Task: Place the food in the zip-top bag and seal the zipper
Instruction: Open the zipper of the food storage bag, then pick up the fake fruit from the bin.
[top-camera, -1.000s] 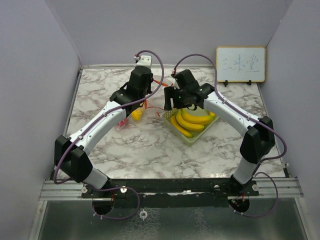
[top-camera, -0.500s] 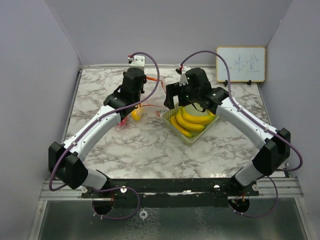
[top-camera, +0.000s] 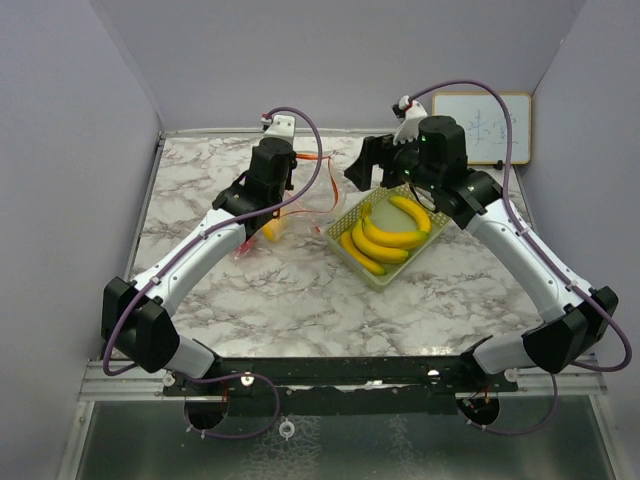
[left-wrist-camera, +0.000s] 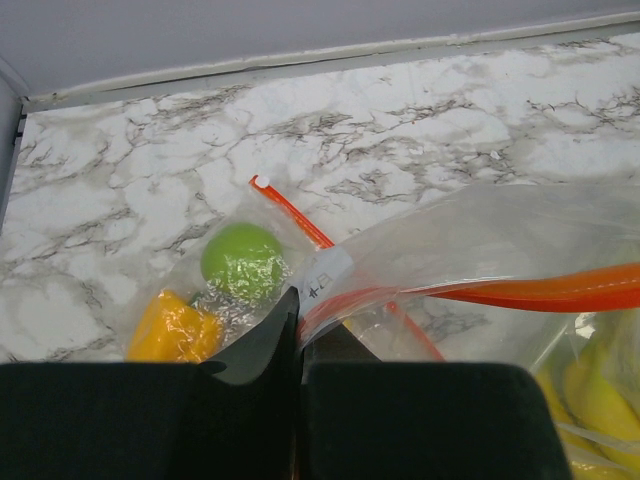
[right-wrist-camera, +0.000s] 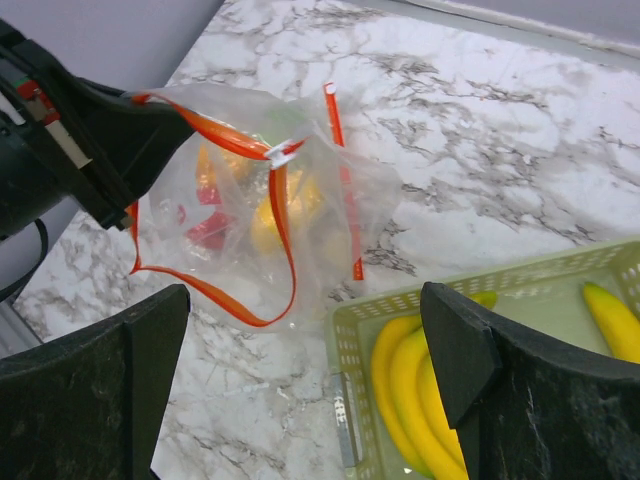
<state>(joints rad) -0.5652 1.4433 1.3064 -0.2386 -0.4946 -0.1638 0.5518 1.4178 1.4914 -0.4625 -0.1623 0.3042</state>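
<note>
The left gripper (left-wrist-camera: 300, 335) pinches the bag (right-wrist-camera: 250, 190), and the bananas (top-camera: 385, 235) lie in the tray (top-camera: 345, 222).

The left gripper's fingers are pressed together on the edge of the clear bag, next to its orange zipper (right-wrist-camera: 283, 215), and hold that edge up off the table (top-camera: 250, 290). The mouth of the bag hangs open in a loop. Inside the bag are a green apple (left-wrist-camera: 242, 262), a yellow piece (left-wrist-camera: 172, 328) just beside it, and a red piece (right-wrist-camera: 205, 225). The right gripper (right-wrist-camera: 305, 320) has its fingers wide apart and holds nothing. It hangs in the air over the far left corner of the tray, near the bag. The yellow bananas lie side by side in the pale green tray, just to the right of the bag.
</note>
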